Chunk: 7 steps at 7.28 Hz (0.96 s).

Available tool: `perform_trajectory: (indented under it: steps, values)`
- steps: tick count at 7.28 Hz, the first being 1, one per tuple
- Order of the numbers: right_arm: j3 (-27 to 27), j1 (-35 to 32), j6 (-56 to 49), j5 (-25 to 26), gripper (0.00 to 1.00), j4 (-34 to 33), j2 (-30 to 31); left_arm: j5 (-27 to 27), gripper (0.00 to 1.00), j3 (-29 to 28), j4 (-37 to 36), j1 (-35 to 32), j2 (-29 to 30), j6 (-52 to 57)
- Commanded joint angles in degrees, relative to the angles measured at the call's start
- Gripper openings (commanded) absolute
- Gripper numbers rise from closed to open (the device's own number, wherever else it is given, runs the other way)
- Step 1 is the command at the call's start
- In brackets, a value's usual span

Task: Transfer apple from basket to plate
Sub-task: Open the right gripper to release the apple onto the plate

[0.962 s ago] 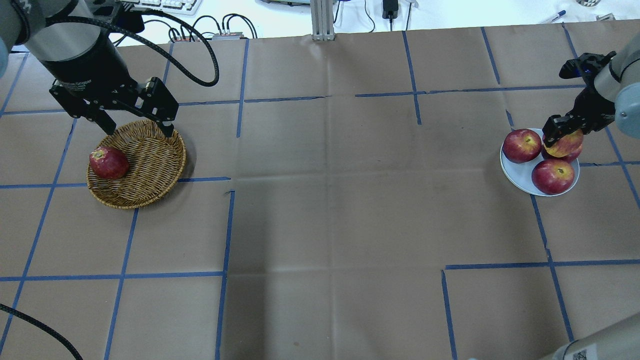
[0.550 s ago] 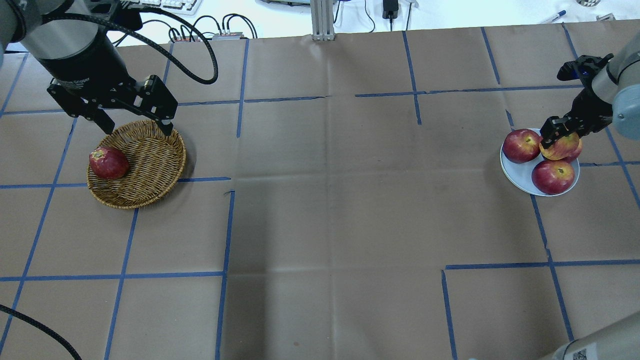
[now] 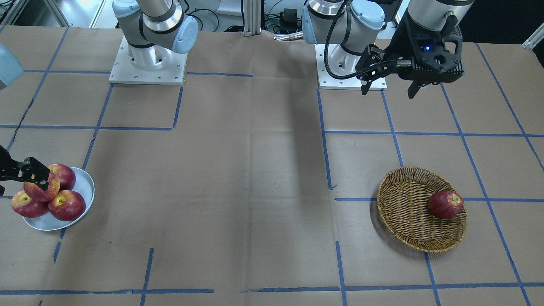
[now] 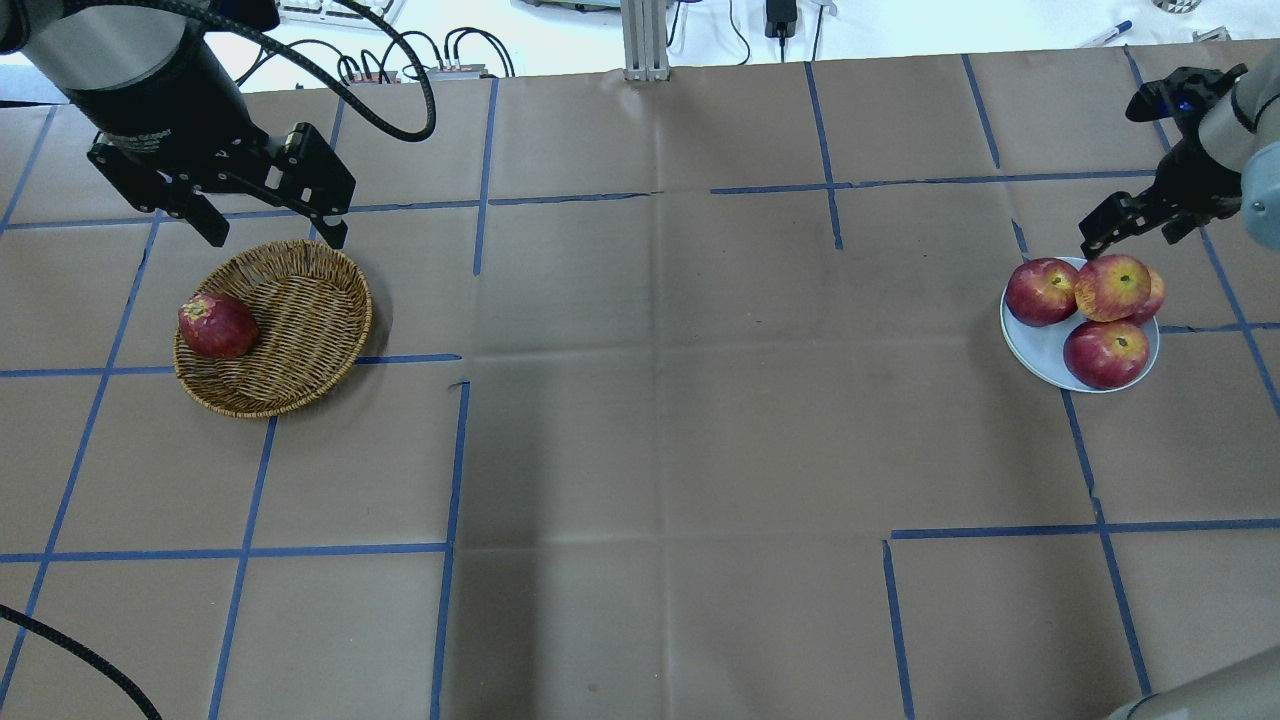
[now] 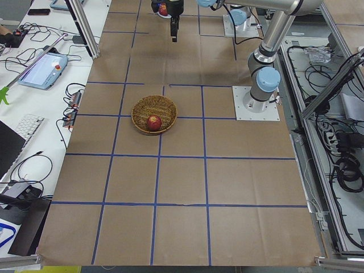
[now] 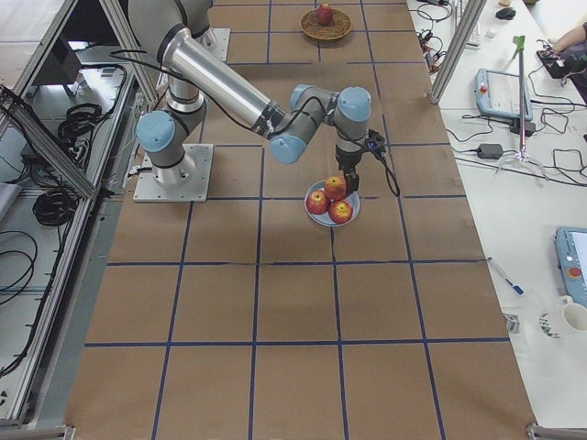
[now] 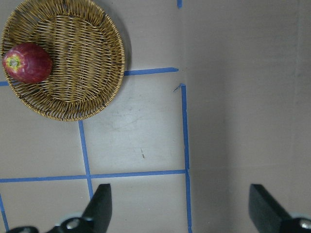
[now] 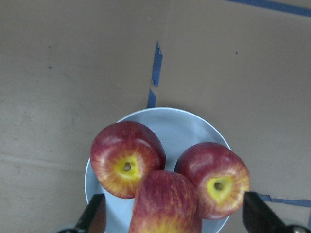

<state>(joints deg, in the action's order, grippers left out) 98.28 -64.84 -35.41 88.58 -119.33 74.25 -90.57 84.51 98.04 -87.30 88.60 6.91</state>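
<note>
The streaky yellow-blushed apple [image 4: 1112,287] rests on top of three deep-red apples on the white plate [image 4: 1038,350] at the right. It also shows in the right wrist view [image 8: 165,206] and the front view [image 3: 41,192]. My right gripper [image 4: 1125,238] is open and empty, just above and behind the apple, with its fingers [image 8: 95,216] wide of it on both sides. The wicker basket [image 4: 305,330] at the left holds one deep-red apple [image 4: 217,326]. My left gripper [image 4: 275,232] is open and empty above the basket's far rim.
The deep-red apples [image 4: 1042,291] [image 4: 1106,353] fill most of the plate. Brown paper with blue tape lines [image 4: 450,460] covers the table. Cables and a metal post [image 4: 645,40] lie beyond the far edge.
My right gripper has let go of the streaky apple and drawn up and back; the apple stays on the pile. My left gripper has moved slightly back from the basket.
</note>
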Motion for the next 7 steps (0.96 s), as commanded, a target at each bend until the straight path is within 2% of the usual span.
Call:
perform_trajectory:
  steps: [1,3,4,6,7]
  values:
    - [-4.83,-4.83,1.91,-0.60,1.00,10.28,3.68,0.66,0.99,-0.31,0.40,-0.24,-0.10,-0.06]
    - [-5.03,-10.97,8.31,-0.51,1.00,19.79,9.92,0.57,0.99,-0.39,0.31,-2.51,-0.10,-0.06]
    - [-5.20,-13.88,15.04,-0.34,1.00,22.79,11.69,0.57,0.99,-0.40,0.31,-2.53,-0.27,-0.06]
    - [-4.68,-21.69,25.61,0.01,1.00,25.89,13.81,0.57,0.99,-0.40,0.22,-2.53,-0.36,-0.14]
    - [-4.59,-23.21,27.31,0.28,1.00,25.99,15.04,0.66,0.99,-0.40,0.22,-2.53,-0.53,-0.23]
